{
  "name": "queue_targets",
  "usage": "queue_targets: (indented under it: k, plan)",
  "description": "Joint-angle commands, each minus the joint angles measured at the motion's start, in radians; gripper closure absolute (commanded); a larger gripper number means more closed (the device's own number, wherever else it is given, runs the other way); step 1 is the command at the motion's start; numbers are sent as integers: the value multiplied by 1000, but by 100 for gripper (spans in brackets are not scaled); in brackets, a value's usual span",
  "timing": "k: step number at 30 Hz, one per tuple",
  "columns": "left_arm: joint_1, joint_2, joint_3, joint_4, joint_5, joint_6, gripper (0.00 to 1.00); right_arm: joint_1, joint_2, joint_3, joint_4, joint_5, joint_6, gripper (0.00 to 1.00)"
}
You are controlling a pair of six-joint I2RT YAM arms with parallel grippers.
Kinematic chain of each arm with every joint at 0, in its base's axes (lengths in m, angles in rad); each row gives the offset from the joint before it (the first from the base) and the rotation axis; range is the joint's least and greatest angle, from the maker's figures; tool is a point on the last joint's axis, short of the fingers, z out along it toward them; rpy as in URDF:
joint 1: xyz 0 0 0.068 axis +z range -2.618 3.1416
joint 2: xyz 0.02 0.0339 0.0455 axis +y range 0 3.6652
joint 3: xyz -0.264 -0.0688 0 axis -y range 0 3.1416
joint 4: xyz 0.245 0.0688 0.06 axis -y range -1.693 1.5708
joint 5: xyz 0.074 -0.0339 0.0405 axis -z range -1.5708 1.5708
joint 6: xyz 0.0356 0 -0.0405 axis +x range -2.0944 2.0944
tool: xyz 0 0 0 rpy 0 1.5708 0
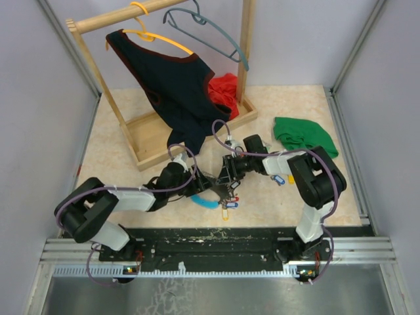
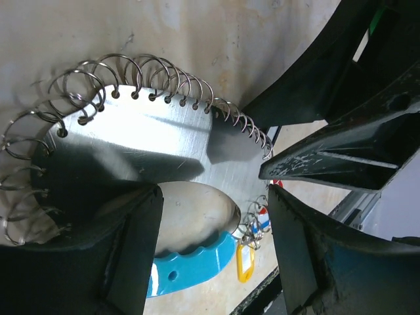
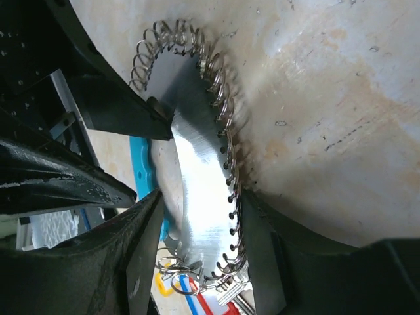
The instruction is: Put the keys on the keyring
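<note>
The right jaws are closing on the keyring [image 3: 197, 197], one finger on each side of its steel plate edged with wire loops; the left jaws stand apart, straddling the light-blue handle end, one finger lying over the plate, though whether they press on it I cannot tell; the keyring is at the front middle of the counter [image 1: 302, 111]; yellow, red and blue keys [image 2: 245, 262] dangle from loops beside the handle.

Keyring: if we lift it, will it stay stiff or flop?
Body probably stiff: the keyring looks like flat sheet metal. Its wire rings and the yellow key hang loose, so they'll likely swing. Shiny surface may slip.
</note>
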Motion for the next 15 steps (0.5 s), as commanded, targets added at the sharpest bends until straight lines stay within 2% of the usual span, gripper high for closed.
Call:
queue_targets:
  k: [1, 11, 15]
  plan:
    - [-6, 71, 23, 32, 18, 14, 29, 16, 26, -4, 25, -41, 23, 50]
    - [-6, 114, -2, 157, 13, -16, 31, 17, 29, -50, 155, -78, 116, 65]
    - [-6, 94, -35, 219, 3, -32, 31, 17, 13, -71, 219, -73, 162, 77]
